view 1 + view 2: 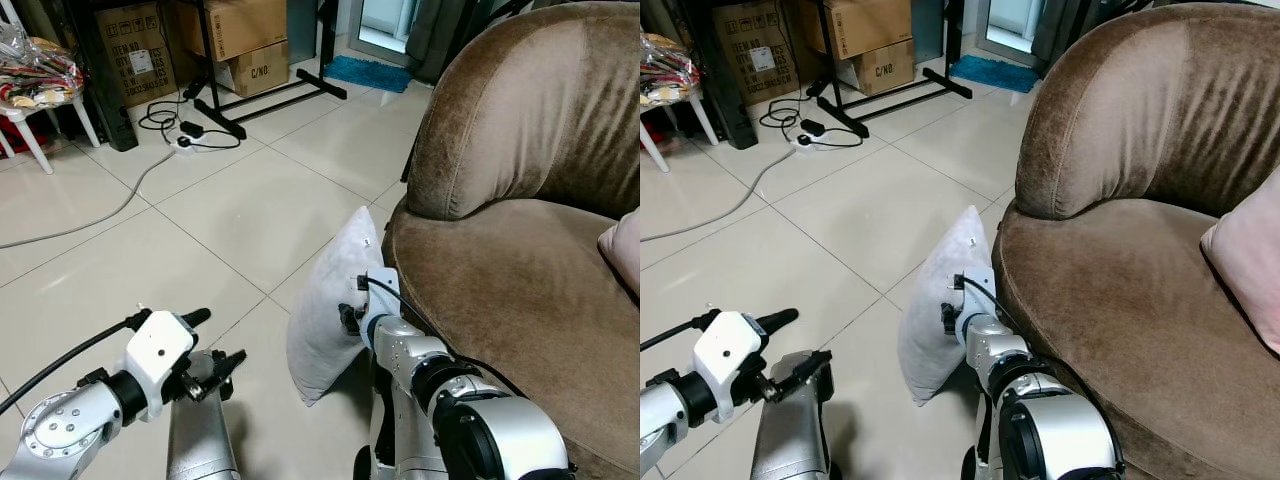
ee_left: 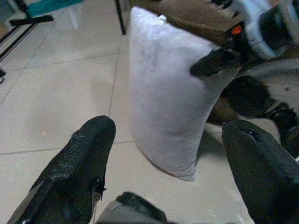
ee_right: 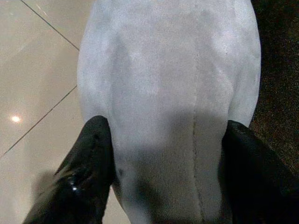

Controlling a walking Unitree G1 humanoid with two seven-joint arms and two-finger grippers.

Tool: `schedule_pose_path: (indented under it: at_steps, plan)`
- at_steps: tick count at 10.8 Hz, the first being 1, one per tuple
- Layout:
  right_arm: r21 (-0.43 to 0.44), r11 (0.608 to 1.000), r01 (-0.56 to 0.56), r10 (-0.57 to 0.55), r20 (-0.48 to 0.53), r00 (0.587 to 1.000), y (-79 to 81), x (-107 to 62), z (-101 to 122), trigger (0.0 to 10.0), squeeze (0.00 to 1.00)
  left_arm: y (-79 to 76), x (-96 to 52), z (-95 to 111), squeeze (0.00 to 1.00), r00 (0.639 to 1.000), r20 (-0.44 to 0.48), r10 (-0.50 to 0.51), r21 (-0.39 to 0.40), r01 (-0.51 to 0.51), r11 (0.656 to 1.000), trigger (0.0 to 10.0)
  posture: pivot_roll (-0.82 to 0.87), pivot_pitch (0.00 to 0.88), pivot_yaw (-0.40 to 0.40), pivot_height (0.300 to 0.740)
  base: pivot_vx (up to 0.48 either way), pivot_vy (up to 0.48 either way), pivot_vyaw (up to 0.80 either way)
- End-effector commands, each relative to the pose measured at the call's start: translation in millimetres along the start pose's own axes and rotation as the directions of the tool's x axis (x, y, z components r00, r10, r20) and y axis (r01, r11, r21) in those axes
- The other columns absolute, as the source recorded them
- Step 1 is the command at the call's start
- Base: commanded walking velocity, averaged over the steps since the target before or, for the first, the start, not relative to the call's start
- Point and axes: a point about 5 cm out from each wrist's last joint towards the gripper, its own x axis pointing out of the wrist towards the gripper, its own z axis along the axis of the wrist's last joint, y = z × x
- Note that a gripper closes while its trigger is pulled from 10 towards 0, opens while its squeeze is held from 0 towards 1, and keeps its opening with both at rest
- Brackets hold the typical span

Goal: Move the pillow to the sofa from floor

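A pale grey fabric pillow (image 1: pixel 328 305) stands on end on the glossy cream tiled floor (image 1: pixel 220 215), leaning against the front of the brown velvet sofa (image 1: pixel 520 270). The right gripper (image 3: pixel 163 154) straddles its edge, black fingers (image 3: pixel 88 163) pressing either side. The left gripper (image 2: pixel 173 158) (fingers spread wide, holding nothing) hovers just beside it.

Glossy pale floor tiles (image 1: pixel 230 210) reflected light. Cardboard boxes (image 1: pixel 240 40) stood beyond a black stand (image 1: pixel 265 95); a teal mat (image 1: pixel 370 72) lay, perhaps, by a doorway.
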Motion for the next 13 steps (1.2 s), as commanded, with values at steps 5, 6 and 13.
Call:
schedule_pose_path:
  at_steps: [5, 6, 13]
  plan:
    - [0.01, 1.0, -0.016, 0.015, 0.036, 0.999, 2.3, -0.2, 10.8, 0.0, 0.0, -4.1, 3.5, 2.6, 0.0, 0.999, -0.003, -0.044, -0.003, 0.044, 0.999, 10.0, 0.12, 0.0, -0.025, 0.429, 0.0, 0.0, 0.0]
    - [0.007, 1.0, -0.018, 0.018, 0.035, 0.999, 3.1, -0.2, 10.2, 0.0, 0.0, -4.1, 4.1, 2.5, 0.0, 0.999, -0.002, -0.042, -0.003, 0.042, 0.999, 10.0, 0.12, 0.0, -0.027, 0.429, 0.0, 0.0, 0.0]
    - [-0.037, 0.997, -0.063, 0.064, 0.037, 0.997, 6.9, -0.4, 11.9, 0.0, 0.0, -5.8, 11.5, 3.9, 0.0, 1.0, 0.014, -0.025, -0.003, 0.025, 1.0, 10.0, 0.11, 0.0, -0.034, 0.429, 0.0, 0.0, 0.0]
